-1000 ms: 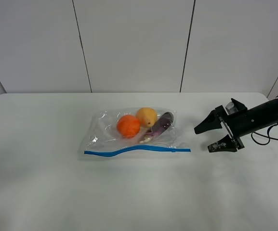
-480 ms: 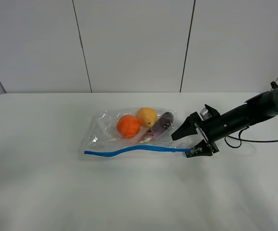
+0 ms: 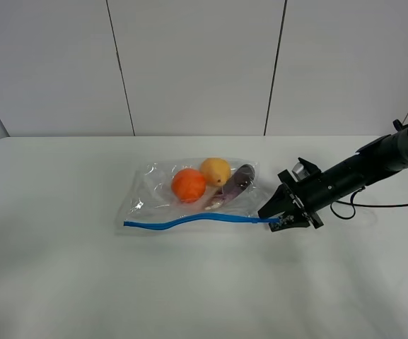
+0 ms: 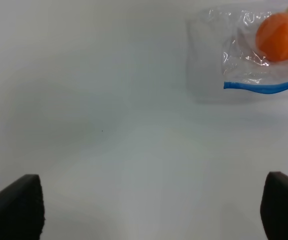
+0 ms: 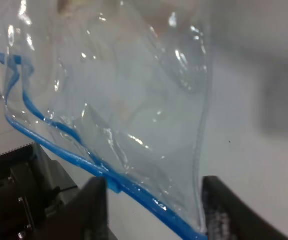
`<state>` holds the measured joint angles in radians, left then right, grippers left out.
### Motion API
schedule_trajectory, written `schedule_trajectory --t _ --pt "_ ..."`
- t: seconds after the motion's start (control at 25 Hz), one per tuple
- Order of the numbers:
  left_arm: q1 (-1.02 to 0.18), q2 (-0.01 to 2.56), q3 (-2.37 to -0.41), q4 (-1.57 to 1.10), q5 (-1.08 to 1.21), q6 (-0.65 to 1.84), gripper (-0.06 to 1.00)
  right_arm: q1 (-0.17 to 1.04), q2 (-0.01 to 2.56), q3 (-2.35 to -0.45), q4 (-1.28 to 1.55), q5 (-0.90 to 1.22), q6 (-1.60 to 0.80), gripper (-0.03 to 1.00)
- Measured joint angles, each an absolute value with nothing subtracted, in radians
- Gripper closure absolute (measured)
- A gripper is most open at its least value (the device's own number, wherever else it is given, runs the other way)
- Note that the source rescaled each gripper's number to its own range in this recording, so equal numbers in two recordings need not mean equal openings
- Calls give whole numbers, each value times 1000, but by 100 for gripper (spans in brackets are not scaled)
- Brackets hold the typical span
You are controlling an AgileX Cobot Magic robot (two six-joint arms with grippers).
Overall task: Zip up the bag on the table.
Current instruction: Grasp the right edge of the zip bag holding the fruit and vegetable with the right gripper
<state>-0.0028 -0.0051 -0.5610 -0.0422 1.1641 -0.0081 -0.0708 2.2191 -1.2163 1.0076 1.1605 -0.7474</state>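
Bag (image 3: 189,201) lies lengthwise left-right, zipper (image 3: 232,217) frontward.

The bag (image 3: 147,201) is clear, glossy, crinkled plastic on the matt white table (image 3: 62,268).

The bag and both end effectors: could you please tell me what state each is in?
bag: lying flat on the table; sealed or not, cannot tell.
blue zipper strip: wavy, its end between the jaws of the right end effector.
right end effector: open, jaws either side of the strip.
left end effector: wide open, holding nothing, apart from the bag.
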Motion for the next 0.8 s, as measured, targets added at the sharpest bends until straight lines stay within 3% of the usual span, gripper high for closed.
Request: schedule_trajectory --t 0.8 --pt "-3 -5 -561 -42 1164 -8 -6 -71 2219 -1218 1003 1163 -747 91"
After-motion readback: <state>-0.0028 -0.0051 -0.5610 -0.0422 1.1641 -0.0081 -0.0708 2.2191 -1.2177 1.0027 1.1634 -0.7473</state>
